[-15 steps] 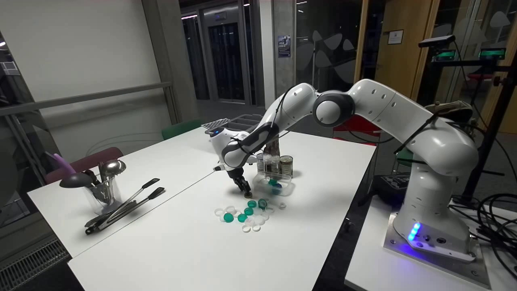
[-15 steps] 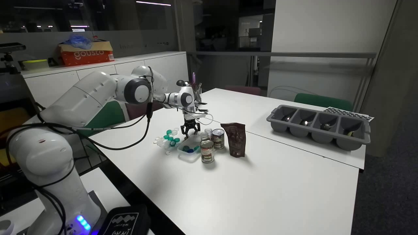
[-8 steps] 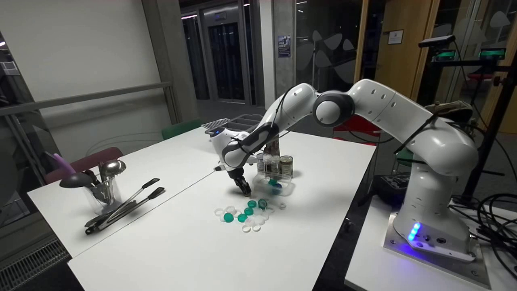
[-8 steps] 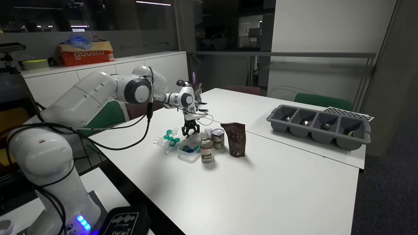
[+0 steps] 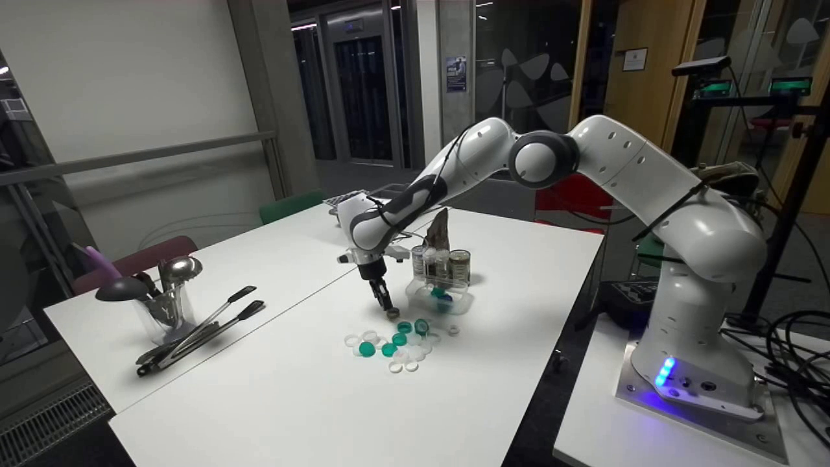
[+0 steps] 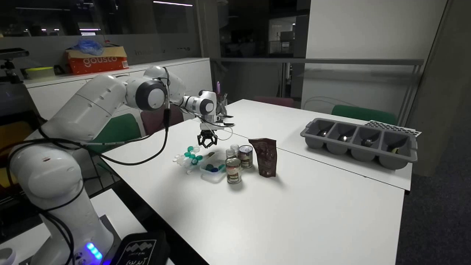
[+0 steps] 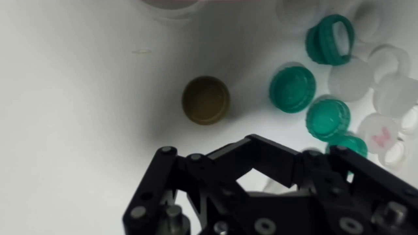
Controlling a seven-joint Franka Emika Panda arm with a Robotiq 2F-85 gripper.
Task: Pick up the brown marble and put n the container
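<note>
Brown and round, the cap (image 7: 205, 100) lies on the white table (image 5: 311, 408) near the clear tub (image 6: 212, 178). The gripper (image 7: 250, 139) hangs near that tub too, apart from the cap, its jaws pressed together.

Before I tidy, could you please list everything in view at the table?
Brown cap: one, brown, on table
Green caps: at least five, green, nearby
White caps: many, white, among them
Container: one, clear, nearby, holding green and blue pieces
Tins: two, multicoloured, by container
Jars: two, clear, by tins
Pouch: one, brown, by tins
Tray: one, grey, near table edge
Patterned sheet: one, black-white, by tray
Utensil cup: one, clear, on table
Tongs: count unclear, silver and black, beside cup
Arm: one, white, over table
Gripper: one, black, over table
</note>
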